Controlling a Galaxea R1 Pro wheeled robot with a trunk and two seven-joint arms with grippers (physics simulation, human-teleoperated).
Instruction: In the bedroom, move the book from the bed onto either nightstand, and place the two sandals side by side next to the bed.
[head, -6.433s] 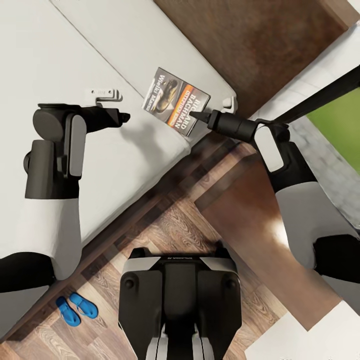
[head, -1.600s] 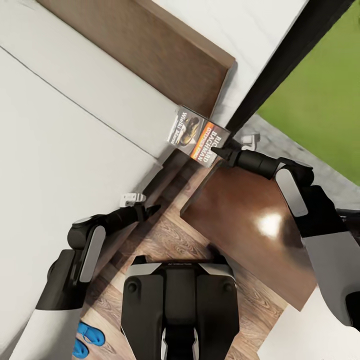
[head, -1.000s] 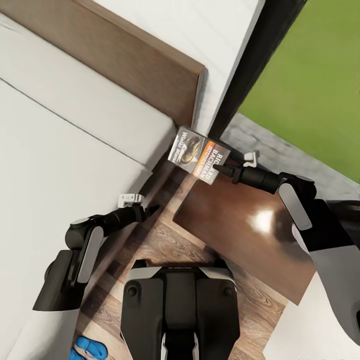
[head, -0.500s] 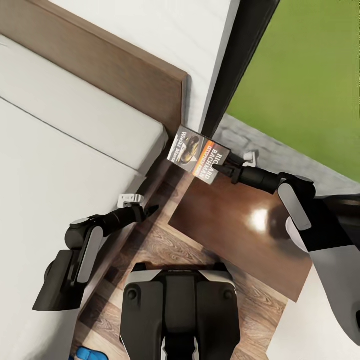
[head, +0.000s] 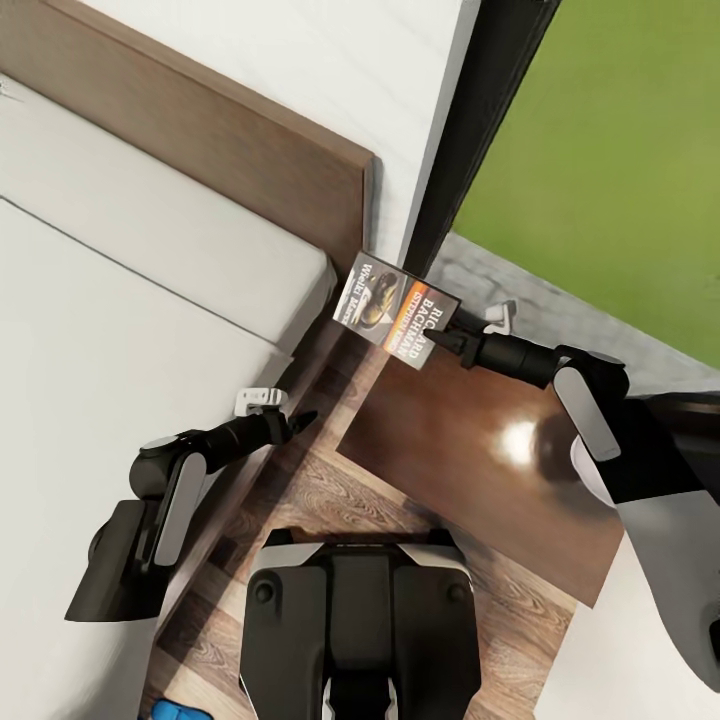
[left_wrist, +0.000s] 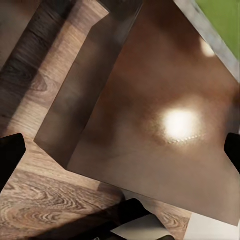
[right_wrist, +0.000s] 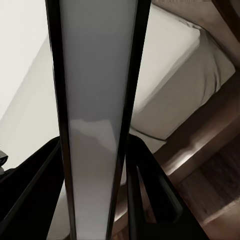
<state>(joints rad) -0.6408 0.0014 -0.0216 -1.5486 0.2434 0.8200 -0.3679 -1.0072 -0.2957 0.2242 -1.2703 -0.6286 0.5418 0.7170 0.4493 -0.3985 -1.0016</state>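
Book (head: 396, 320) edge-on between right gripper (head: 447, 333) fingers.

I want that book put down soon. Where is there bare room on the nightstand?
The nightstand top is bare from its bed-side edge to the right arm. It is tight only at the corner near the headboard, where the right claw holds the book.
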